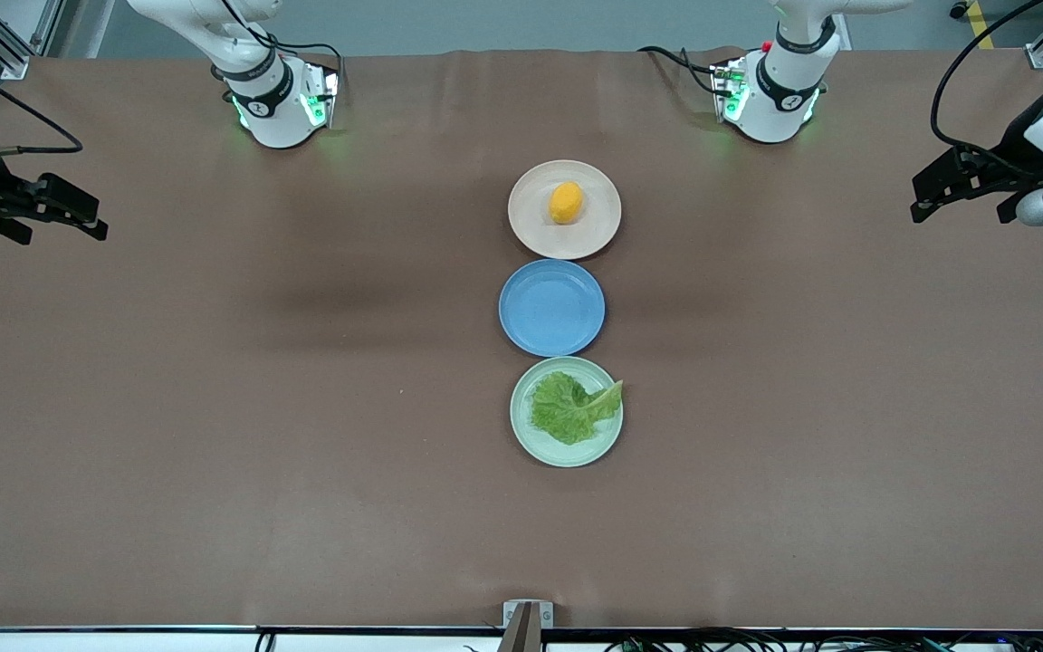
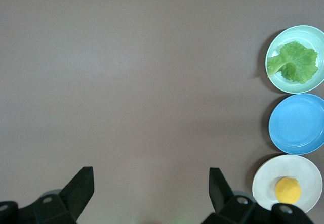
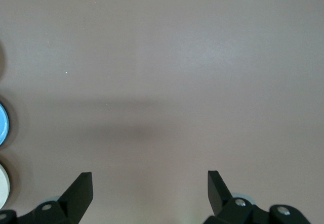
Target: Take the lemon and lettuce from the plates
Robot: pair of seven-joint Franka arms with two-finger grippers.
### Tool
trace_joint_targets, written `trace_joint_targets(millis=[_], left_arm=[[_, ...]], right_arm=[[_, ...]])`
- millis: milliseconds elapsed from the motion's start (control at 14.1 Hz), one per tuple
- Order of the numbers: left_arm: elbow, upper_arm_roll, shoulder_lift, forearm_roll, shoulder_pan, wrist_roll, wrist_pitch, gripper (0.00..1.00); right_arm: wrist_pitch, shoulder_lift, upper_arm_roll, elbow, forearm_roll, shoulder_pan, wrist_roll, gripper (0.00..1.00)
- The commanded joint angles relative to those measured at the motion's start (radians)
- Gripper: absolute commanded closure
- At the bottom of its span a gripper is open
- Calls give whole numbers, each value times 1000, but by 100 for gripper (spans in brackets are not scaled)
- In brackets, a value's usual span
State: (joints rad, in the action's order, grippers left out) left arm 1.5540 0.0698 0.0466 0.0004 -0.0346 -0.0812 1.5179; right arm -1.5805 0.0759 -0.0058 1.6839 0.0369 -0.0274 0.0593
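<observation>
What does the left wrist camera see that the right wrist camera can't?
Only the left wrist view shows the lemon on the beige plate, the lettuce on the green plate, and the left claw, open over bare table. Only the right wrist view shows the right claw, also open over bare table. Both show the blue plate and the brown table.

- Front view: high, facing both arm bases, looking steeply down on the whole brown worktop (image 1: 214,407).
- Left wrist view: straight down, high up; shares all 3 plates with the front view.
- Right wrist view: straight down, catching only the blue plate (image 3: 2,124) and beige-pink plate (image 3: 3,186) edges.
</observation>
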Motion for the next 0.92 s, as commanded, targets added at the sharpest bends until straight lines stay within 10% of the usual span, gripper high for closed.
trace_joint_targets(millis=[0,852], left_arm=[[0,-2,2,-23,5,6,-10,0],[-49,21,-150,-95,-28,-67,18,0]], right_arm=[[-7,19,3,13,-17,6,-10,0],[-10,19,3,17,-42,29,-70,0]])
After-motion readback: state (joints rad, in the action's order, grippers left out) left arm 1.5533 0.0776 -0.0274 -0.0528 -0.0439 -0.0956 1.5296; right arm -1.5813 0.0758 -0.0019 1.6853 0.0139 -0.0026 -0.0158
